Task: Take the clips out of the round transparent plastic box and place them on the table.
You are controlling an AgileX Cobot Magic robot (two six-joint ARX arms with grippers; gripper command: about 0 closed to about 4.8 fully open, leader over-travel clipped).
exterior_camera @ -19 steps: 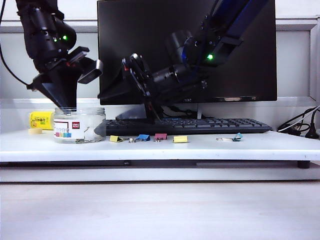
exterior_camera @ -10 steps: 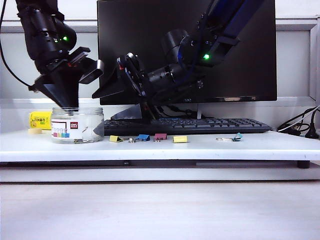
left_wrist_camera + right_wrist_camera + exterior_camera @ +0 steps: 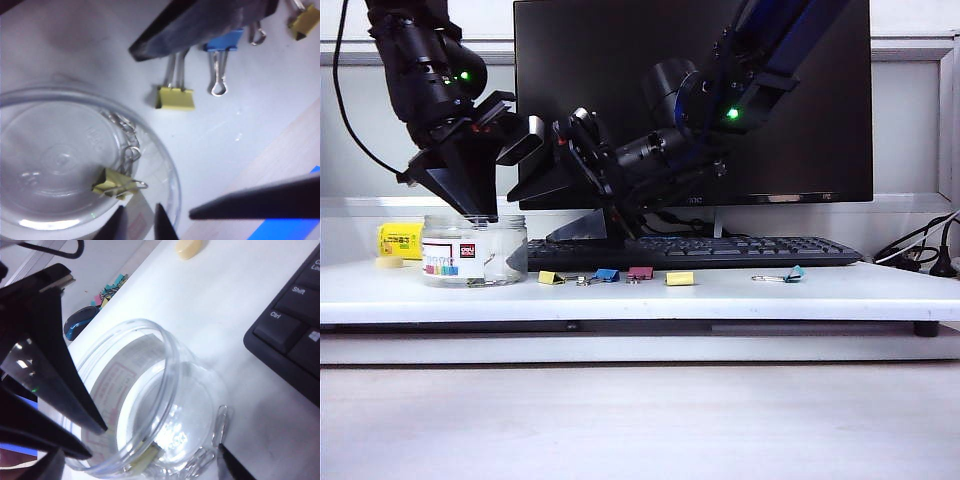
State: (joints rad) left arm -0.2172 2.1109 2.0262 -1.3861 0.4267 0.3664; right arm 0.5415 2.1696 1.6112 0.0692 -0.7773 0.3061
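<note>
The round transparent plastic box (image 3: 475, 250) stands upright at the left of the white table (image 3: 840, 295). One yellow clip (image 3: 117, 182) with silver wire handles lies inside it, also seen through the wall as the clip (image 3: 147, 457). My left gripper (image 3: 480, 210) points down at the box's mouth; its jaws (image 3: 140, 225) stand narrowly apart over the rim with nothing between them. My right gripper (image 3: 532, 215) hangs wide open just right of the box (image 3: 145, 400), not touching it. Two yellow clips (image 3: 551, 277) (image 3: 680, 278) lie on the table.
A blue clip (image 3: 607, 274) and a pink clip (image 3: 641, 272) lie between the yellow ones, a teal clip (image 3: 790, 274) farther right. A black keyboard (image 3: 720, 250) and monitor (image 3: 770, 100) stand behind. A small yellow box (image 3: 402, 240) sits at back left, cables (image 3: 920, 255) at right.
The right gripper has hardly moved, and the box is almost where it was. The left gripper has drifted a little right above the box's mouth. Both keep the same jaw width.
</note>
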